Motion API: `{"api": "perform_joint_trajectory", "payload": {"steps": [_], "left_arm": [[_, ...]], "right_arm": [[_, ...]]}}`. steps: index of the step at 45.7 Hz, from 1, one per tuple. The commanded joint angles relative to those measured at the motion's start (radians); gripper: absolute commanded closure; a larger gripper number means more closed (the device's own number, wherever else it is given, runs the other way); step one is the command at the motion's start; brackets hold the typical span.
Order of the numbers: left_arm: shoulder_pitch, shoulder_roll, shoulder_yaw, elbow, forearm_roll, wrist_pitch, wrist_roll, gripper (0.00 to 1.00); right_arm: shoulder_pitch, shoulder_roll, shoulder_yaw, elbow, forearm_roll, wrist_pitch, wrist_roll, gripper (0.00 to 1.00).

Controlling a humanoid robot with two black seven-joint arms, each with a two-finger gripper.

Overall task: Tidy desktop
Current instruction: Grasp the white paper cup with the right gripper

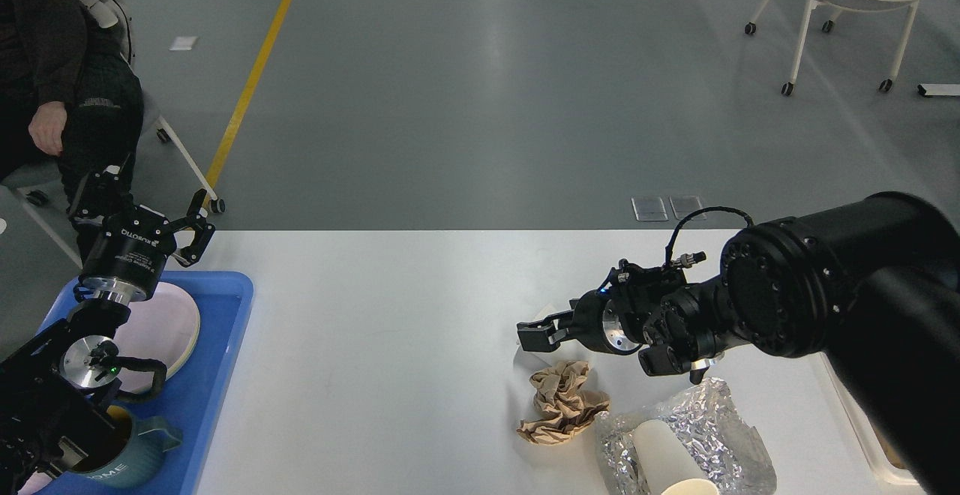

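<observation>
The white desktop point(390, 315) bears a crumpled brown paper point(561, 401), a sheet of crinkled foil point(712, 420) with a paper cup point(664, 457) lying on it, and a white paper cup point(523, 356) on its side. My right gripper point(536, 334) hangs low right over that white cup and hides most of it. Its fingers overlap side-on, so I cannot tell their state. My left gripper point(150, 199) is open and empty above the far end of the blue tray point(217, 375).
The tray holds a pale plate point(169, 330) and a teal mug point(124, 461). A cream-white bin point(874, 457) stands at the table's right end, mostly hidden by my right arm. A seated person point(45, 67) is at far left.
</observation>
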Motion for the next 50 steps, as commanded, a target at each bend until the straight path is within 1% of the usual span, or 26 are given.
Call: {"api": "perform_joint_trajectory", "payload": {"steps": [1,13,23,28,31,34,35,38,39,40,42,43,44,45,46,50], "left_arm": [[0.0,0.0,0.0,0.0,0.0,0.0,0.0,0.0],[0.0,0.0,0.0,0.0,0.0,0.0,0.0,0.0],[0.0,0.0,-0.001,0.0,0.0,0.0,0.0,0.0],[0.0,0.0,-0.001,0.0,0.0,0.0,0.0,0.0],[0.0,0.0,-0.001,0.0,0.0,0.0,0.0,0.0],[0.0,0.0,-0.001,0.0,0.0,0.0,0.0,0.0],[0.0,0.0,-0.001,0.0,0.0,0.0,0.0,0.0],[0.0,0.0,-0.001,0.0,0.0,0.0,0.0,0.0],[0.0,0.0,-0.001,0.0,0.0,0.0,0.0,0.0],[0.0,0.0,-0.001,0.0,0.0,0.0,0.0,0.0],[0.0,0.0,-0.001,0.0,0.0,0.0,0.0,0.0],[0.0,0.0,-0.001,-0.001,0.0,0.0,0.0,0.0],[0.0,0.0,-0.001,0.0,0.0,0.0,0.0,0.0],[0.0,0.0,-0.001,0.0,0.0,0.0,0.0,0.0],[0.0,0.0,-0.001,0.0,0.0,0.0,0.0,0.0],[0.0,0.0,-0.001,0.0,0.0,0.0,0.0,0.0]], "right_arm": [[-0.028,-0.001,0.023,-0.028,-0.017,0.002,-0.005,0.0],[-0.071,-0.004,0.025,-0.051,-0.02,0.006,-0.072,0.0],[-0.128,-0.01,0.025,-0.122,-0.024,0.015,-0.077,0.0],[-0.177,-0.01,0.025,-0.168,-0.057,0.017,-0.087,0.0],[-0.211,-0.01,0.025,-0.189,-0.071,0.019,-0.089,0.04],[-0.232,-0.01,0.025,-0.212,-0.073,0.022,-0.09,0.11],[-0.238,-0.011,0.025,-0.222,-0.073,0.022,-0.09,0.17],[-0.254,-0.016,0.025,-0.239,-0.079,0.023,-0.09,0.4],[-0.257,-0.016,0.025,-0.242,-0.085,0.025,-0.09,0.46],[-0.26,-0.017,0.025,-0.251,-0.096,0.026,-0.09,0.56],[-0.261,-0.017,0.025,-0.259,-0.094,0.025,-0.09,0.6],[-0.261,-0.016,0.025,-0.262,-0.096,0.025,-0.09,0.65],[-0.26,-0.017,0.023,-0.262,-0.096,0.025,-0.09,0.74],[-0.258,-0.016,0.021,-0.26,-0.096,0.025,-0.09,0.89],[-0.254,-0.014,0.021,-0.26,-0.097,0.026,-0.09,1.0],[-0.215,-0.004,0.003,-0.243,-0.1,0.029,-0.089,1.0]]}}
